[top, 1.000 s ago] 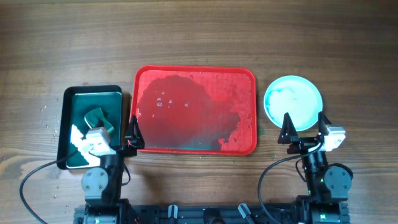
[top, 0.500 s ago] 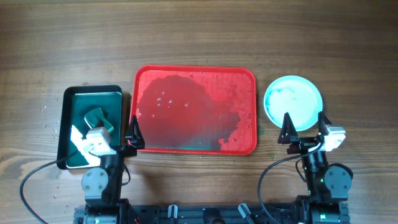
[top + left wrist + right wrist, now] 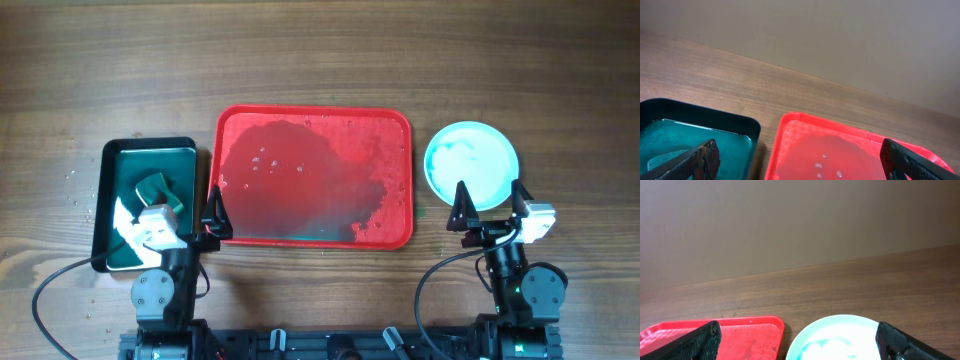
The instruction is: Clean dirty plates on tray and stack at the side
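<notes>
Overhead view: a plate sits beside the tray [image 3: 300,180], so left end effector [image 3: 185,210] and right end effector [image 3: 490,200] rest spread open, empty.

Soft, even light from overhead; shadows faint; a dull wet sheen on the tray [image 3: 390,140]; wrist views slightly soft.

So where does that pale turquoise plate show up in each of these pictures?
Overhead: the plate lies on the wood just right of the red tray.
Left wrist: not in it.
Right wrist: the plate is at the bottom edge, right of centre, cut off.
Shared landmark: the red tray, central overhead, lower right for the left wrist, lower left for the right wrist.
</notes>
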`<state>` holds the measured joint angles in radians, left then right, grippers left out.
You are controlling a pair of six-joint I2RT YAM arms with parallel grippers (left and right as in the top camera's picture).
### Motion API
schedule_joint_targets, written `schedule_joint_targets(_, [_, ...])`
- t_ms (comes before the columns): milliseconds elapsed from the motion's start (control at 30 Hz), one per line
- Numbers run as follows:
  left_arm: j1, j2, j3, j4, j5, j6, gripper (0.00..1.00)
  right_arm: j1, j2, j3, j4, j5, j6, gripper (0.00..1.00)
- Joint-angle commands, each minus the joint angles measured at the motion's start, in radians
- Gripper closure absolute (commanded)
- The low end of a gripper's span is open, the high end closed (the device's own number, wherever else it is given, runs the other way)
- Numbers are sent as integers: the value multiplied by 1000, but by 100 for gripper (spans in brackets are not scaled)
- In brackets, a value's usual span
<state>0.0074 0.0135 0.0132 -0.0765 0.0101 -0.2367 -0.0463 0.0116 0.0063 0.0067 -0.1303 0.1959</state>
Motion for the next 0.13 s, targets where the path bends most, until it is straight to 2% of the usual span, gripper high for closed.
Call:
schedule_joint_targets(0, [-3, -9, -8, 1, 16, 24, 0, 4, -7, -1, 3, 2, -10, 0])
schedule_joint_targets(100, [-3, -9, -8, 1, 16, 24, 0, 4, -7, -1, 3, 2, -11, 0])
